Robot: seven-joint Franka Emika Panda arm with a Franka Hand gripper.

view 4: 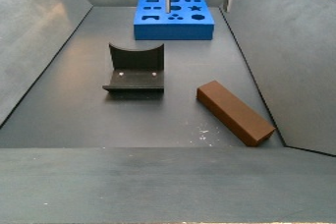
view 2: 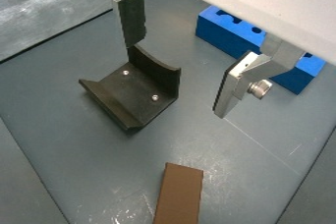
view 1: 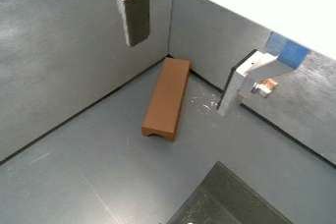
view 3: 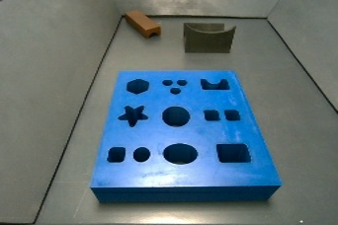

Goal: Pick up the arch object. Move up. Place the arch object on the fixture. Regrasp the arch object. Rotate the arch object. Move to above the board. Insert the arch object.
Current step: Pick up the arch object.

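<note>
My gripper (view 2: 191,56) hangs high over the grey surface (view 4: 79,110), fingers (view 1: 137,17) wide apart with nothing between them. Below lies the arch (view 1: 165,98) flat near a wall (view 1: 53,41), well apart from the fixture (view 2: 134,90). The board (view 3: 180,135) lies flat beyond, inside grey walls.

The gripper (view 2: 182,68) hung open above the floor (view 4: 79,110). Clear floor separated the arch object (view 4: 235,111), fixture (view 4: 136,69) and board (view 4: 175,17); enclosure walls (view 4: 282,41) bounded both sides.
</note>
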